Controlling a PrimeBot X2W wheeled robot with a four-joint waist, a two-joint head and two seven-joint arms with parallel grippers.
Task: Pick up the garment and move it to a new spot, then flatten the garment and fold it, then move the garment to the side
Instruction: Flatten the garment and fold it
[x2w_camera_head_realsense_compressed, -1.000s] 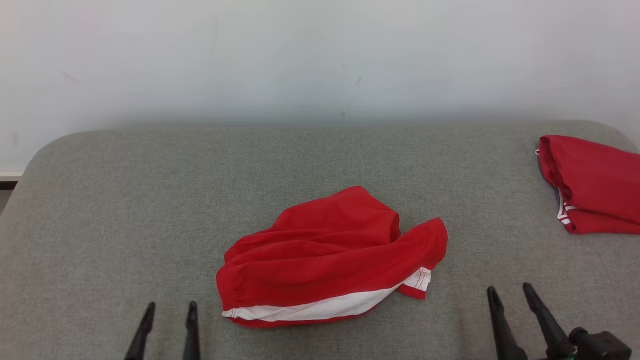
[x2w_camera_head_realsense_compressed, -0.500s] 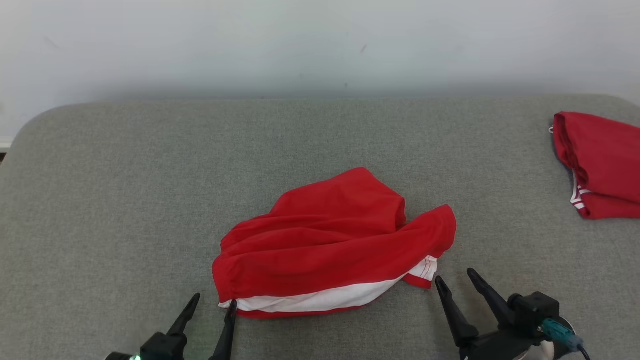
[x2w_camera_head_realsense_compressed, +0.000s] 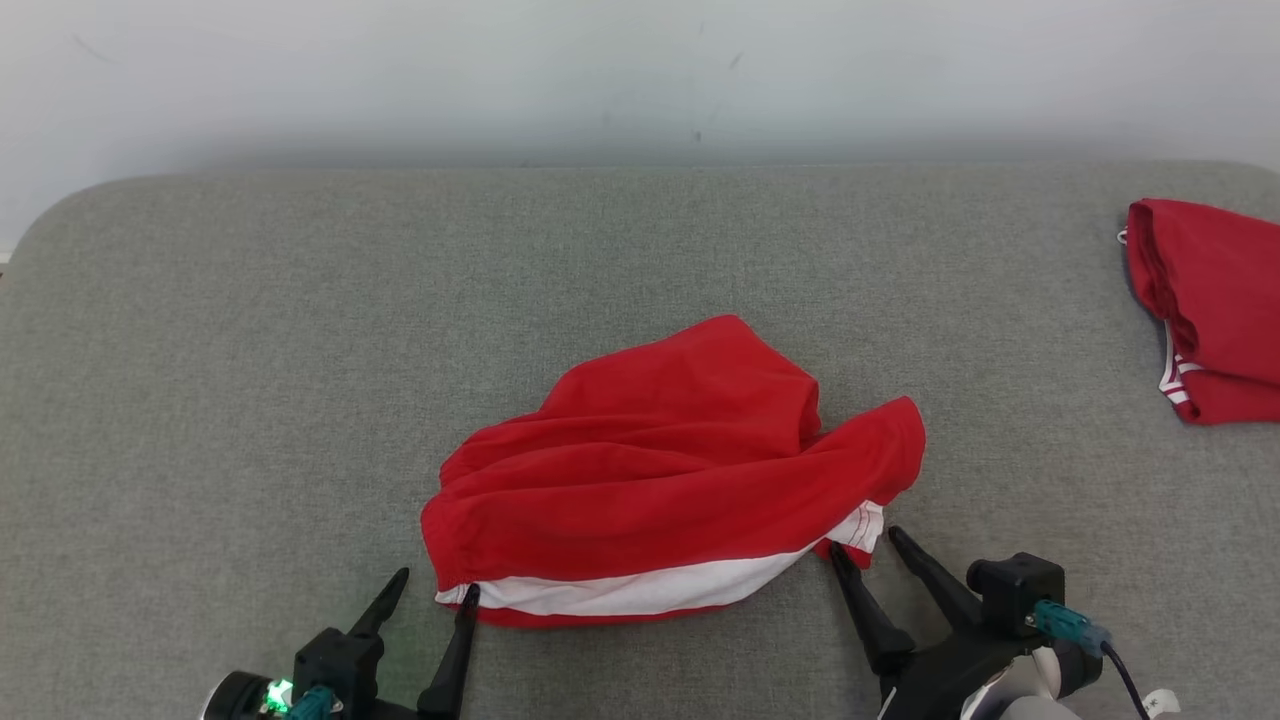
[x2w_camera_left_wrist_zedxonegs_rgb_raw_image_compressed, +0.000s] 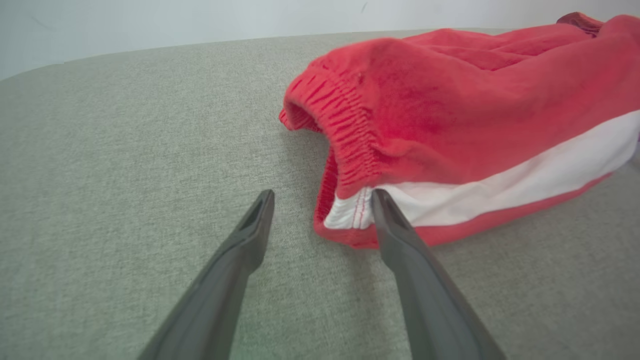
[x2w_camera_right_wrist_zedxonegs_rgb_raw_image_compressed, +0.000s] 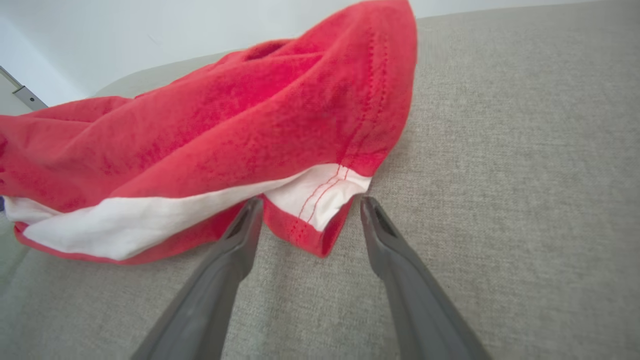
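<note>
Garment (x2w_camera_head_realsense_compressed: 660, 480), crumpled: left gripper (x2w_camera_head_realsense_compressed: 436, 582) and right gripper (x2w_camera_head_realsense_compressed: 864, 541), both wide and empty, newly advanced to its corners; pickup pending.

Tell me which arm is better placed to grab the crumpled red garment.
Right, probably. The open right tool straddles a hem corner of the garment; the open left tool sits offset, one finger at the waistband end.

The shorts (x2w_camera_head_realsense_compressed: 660, 480) are soft, matt cloth, puckered at the elastic. The bench (x2w_camera_head_realsense_compressed: 250, 350) wears a coarse grey weave.
</note>
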